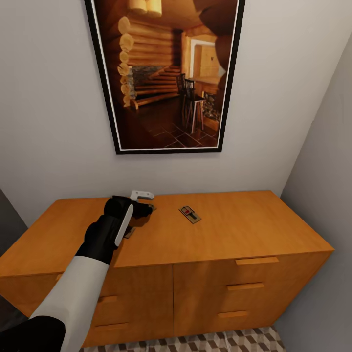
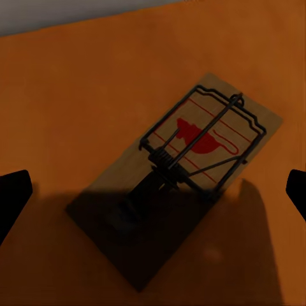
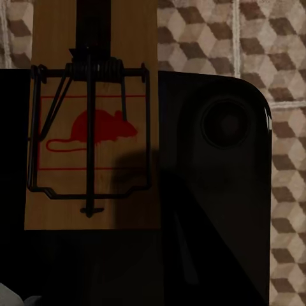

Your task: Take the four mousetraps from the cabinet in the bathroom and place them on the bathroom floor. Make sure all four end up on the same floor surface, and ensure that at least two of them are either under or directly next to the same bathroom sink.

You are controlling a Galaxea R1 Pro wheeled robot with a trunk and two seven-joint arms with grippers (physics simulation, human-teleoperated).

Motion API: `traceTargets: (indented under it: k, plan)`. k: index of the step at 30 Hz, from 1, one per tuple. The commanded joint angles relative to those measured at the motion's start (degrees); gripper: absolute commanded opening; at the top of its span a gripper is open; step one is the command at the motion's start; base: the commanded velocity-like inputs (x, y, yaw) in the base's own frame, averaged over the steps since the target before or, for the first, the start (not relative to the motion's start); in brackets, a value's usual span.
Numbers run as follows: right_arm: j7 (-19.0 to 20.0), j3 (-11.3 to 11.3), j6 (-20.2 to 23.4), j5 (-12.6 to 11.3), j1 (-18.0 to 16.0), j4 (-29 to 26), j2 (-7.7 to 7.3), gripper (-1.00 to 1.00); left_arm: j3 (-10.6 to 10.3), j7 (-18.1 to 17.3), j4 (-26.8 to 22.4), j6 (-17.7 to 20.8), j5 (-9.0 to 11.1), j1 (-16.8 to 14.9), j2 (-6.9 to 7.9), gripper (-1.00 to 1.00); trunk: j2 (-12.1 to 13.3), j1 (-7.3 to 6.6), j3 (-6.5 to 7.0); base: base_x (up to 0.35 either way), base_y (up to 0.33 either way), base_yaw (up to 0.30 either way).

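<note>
Cabinet (image 1: 234,230): low orange-brown unit with bar-handled drawers, set against a white wall under a framed picture of a log interior (image 1: 168,73).

Mousetrap, item one (image 1: 189,214): lies flat on the cabinet top, right of the left gripper (image 1: 142,209) and apart from it; long axis runs diagonally across the top.

Mousetrap, item two (image 2: 185,166): flat on the orange top, seen from the left wrist camera; long axis diagonal, the red mouse print and wire bar at the sunlit end, the other end in shadow. It lies between the two dark fingertips (image 2: 13,197), touching neither. Left pincer: spread wide, holding nothing.

Mousetrap, item three (image 3: 92,121): seen close in the right wrist view, long axis along the fingers, spring coil across the middle, red mouse silhouette inside a red outline; no readable writing. It lies against a black gripper part, above cube-patterned bathroom floor (image 3: 280,76). Right pincer: opening cannot be judged.
</note>
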Motion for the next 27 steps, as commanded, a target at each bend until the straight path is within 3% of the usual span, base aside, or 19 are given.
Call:
traceTargets:
  k: [1,27]
  plan:
    - [0.0,-0.1,-0.1,0.2,0.0,-0.1,0.0,-1.0,-0.1,0.2,-0.1,0.2,-0.1,0.0,0.0,1.0,0.0,0.0,-0.04,0.005,0.0,0.0]
    - [0.0,-0.1,-0.1,0.2,0.0,-0.1,0.44,-1.0,-0.4,0.2,0.1,0.2,-0.1,0.0,0.0,1.0,0.0,0.0,-0.04,0.0,0.0,0.0]
